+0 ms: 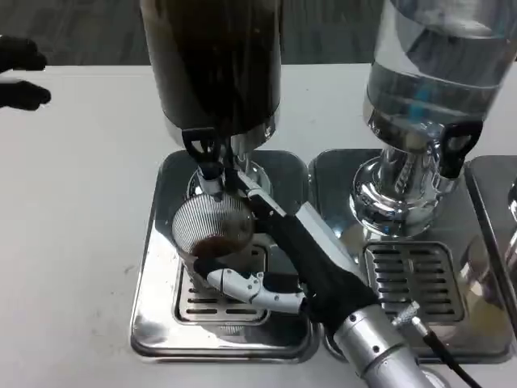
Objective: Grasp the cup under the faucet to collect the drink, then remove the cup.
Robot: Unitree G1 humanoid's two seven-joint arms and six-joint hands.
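Observation:
A clear ribbed cup stands on the drip grate under the black faucet of the dark drink dispenser. A little dark liquid lies in the cup's bottom. My right hand grips the cup, with white fingers wrapped round its near side and others along its right side. My left hand shows as dark fingertips at the far left edge, above the table, holding nothing.
A second dispenser with clear liquid stands to the right on its own steel tray. The dark dispenser's steel tray surrounds the grate. White table stretches to the left.

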